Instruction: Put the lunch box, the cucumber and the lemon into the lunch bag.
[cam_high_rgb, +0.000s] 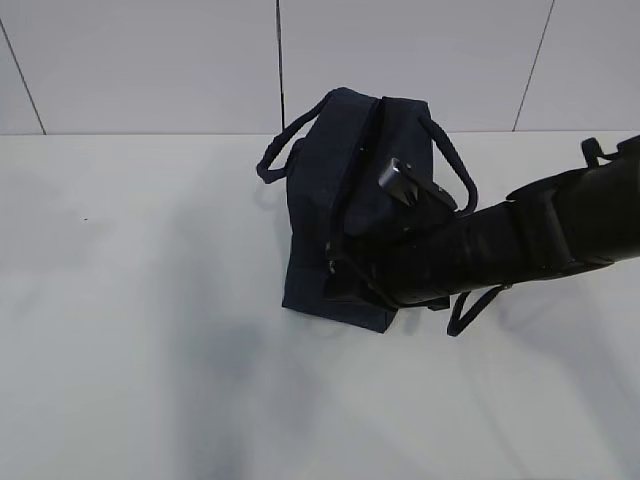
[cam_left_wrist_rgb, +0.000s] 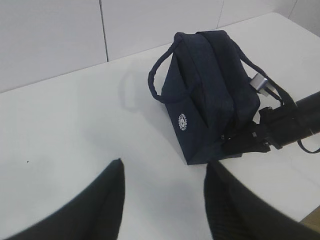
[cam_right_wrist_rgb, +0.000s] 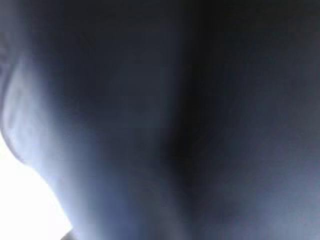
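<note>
Nearest, the left claw (cam_left_wrist_rgb: 162, 200) hangs with jaws apart, empty, over bare bench (cam_high_rgb: 120, 350). Farther back, at the bench's far edge, the lunch bag (cam_high_rgb: 345, 200) stands; the right claw is pressed to its side, closed. No lunch box, cucumber or lemon shows, so loading looks finished.

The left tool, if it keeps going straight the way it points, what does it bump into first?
Probably bare table. The open left tool aims at the white top, with the lunch bag off to its right; depth is unclear.
</note>
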